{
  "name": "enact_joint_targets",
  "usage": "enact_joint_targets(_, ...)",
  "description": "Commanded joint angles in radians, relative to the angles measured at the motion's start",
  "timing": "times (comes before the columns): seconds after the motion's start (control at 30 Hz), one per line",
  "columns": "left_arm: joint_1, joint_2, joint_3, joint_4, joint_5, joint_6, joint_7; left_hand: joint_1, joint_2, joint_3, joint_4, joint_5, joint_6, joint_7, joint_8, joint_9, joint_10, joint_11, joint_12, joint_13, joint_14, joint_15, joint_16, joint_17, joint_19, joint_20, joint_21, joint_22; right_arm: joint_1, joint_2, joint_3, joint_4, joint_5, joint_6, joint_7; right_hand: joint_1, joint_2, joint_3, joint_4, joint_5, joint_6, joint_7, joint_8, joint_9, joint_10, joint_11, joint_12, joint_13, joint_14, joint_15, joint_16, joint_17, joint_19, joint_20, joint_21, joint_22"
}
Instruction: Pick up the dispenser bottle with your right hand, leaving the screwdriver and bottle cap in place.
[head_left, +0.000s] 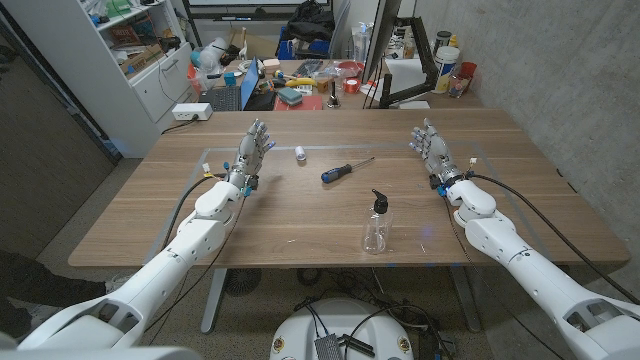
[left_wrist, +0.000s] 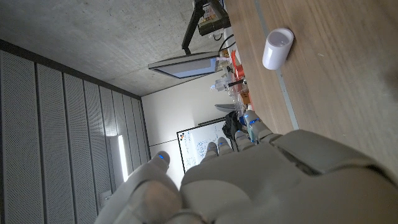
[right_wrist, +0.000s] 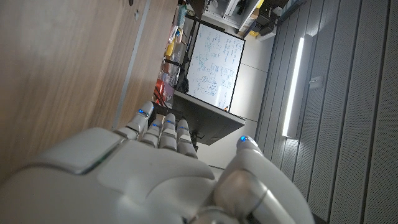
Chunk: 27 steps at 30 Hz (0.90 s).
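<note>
Clear plastic catches the eye first: the dispenser bottle stands upright near the front edge of the wooden table, black pump on top, alone on the boards and well apart from both hands. Nothing touches it.

Stepping back a row, the left hand sits out on the robot's left side, fingers reaching away from the robot, spread apart and holding nothing. Over on the other side the right hand mirrors it, fingers apart too, gripping nothing, well clear of the bottle. From the right wrist view, the palm side of that hand shows with the fingertips lined up side by side above the wood grain.

Between the two hands, and farther back than the bottle, the screwdriver lies on the table at a slant, blue handle toward the left hand, shaft pointing away to the right. Just left of it, the small white bottle cap sits alone, near the left hand's fingertips but apart from them; the left wrist view shows it as a short white cylinder on the wood.

Beyond the far edge, cluttered desks and shelving.
</note>
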Motion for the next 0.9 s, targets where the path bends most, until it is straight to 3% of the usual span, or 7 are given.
enact_joint_targets(0.03,0.012,0.005,0.006,-0.022,0.009,0.004,0.016,0.000,0.116,0.006,-0.003,0.006,-0.195,-0.008,0.006,0.004,-0.181,-0.008,0.006,0.004,-0.212,-0.067,0.005,0.003,-0.234,-0.097,0.005,0.003,-0.014,-0.013,0.013,-0.001,0.005,0.008,0.014,0.005,-0.003,0.004,-0.002,0.006,0.000,0.004,0.006,0.002,0.005,0.002,0.005,0.004,-0.006,0.004,0.005,0.004,-0.003,-0.017,0.001,0.001)
enact_joint_targets(0.9,0.021,0.012,0.012,-0.036,0.015,0.013,0.026,0.000,0.115,0.004,-0.003,0.006,-0.193,-0.007,0.007,0.004,-0.181,-0.007,0.006,0.004,-0.211,-0.069,0.005,0.003,-0.235,-0.097,0.004,0.003,-0.060,-0.067,0.026,-0.035,-0.001,0.033,0.055,0.000,-0.045,-0.021,-0.015,0.008,-0.008,0.009,0.005,0.002,-0.006,0.006,0.001,0.004,-0.012,0.009,0.003,0.004,-0.004,-0.010,-0.014,0.001)
